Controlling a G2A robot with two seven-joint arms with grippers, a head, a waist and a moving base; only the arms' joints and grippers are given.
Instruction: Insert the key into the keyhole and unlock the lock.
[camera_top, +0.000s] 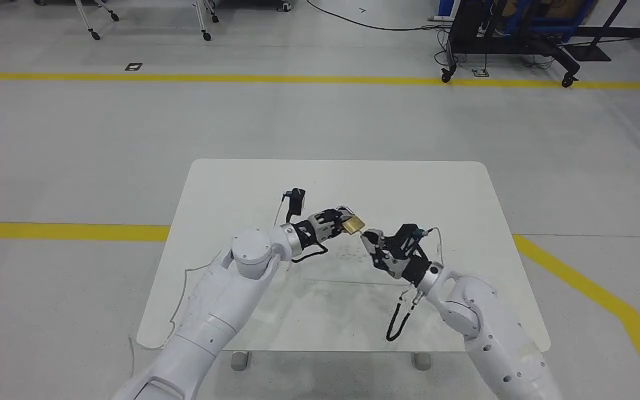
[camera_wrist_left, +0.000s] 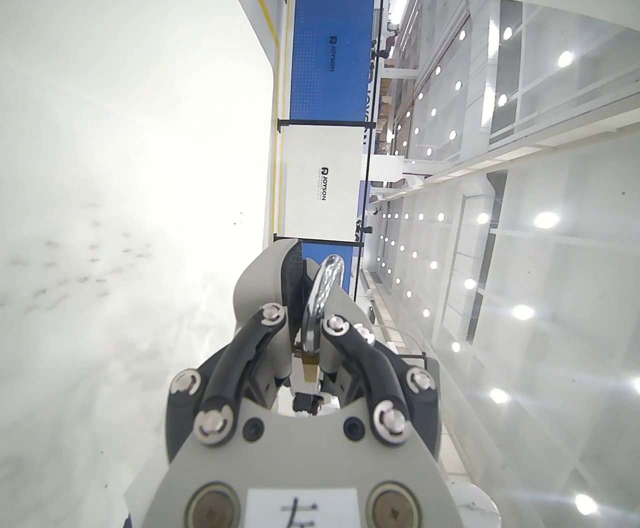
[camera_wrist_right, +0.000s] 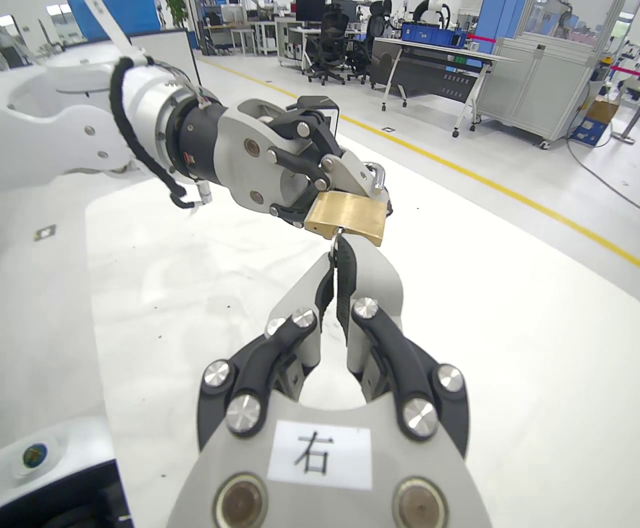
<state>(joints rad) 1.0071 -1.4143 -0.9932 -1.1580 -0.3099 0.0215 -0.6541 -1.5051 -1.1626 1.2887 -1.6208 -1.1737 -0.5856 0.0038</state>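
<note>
Pale and glossy, the workshop floor (camera_top: 120, 130) is crossed by yellow lines (camera_top: 300, 77), and on it stands a matte white table (camera_top: 250, 190) with rounded corners and faint dark scuffs. Above the middle of the table, lifted off the surface, the two grippers meet tip to tip. The left gripper (camera_wrist_right: 357, 182) is built of grey metal plates, curved black links and round silver bolts. It is clamped on the lock (camera_wrist_right: 347, 216), a rectangular block of brushed brass whose curved, polished steel shackle (camera_wrist_left: 325, 287) runs between the fingers. The right gripper (camera_wrist_right: 339, 252) has flat grey fingers lined with ribbed black pads (camera_wrist_right: 345, 280), and they are pressed together on the key (camera_wrist_right: 337, 235). The key shows as a thin silver sliver between the fingertips and the narrow face of the lock. It appears to sit in the keyhole there, though the joint is too small to be sure. Whether the shackle is latched cannot be told.
</note>
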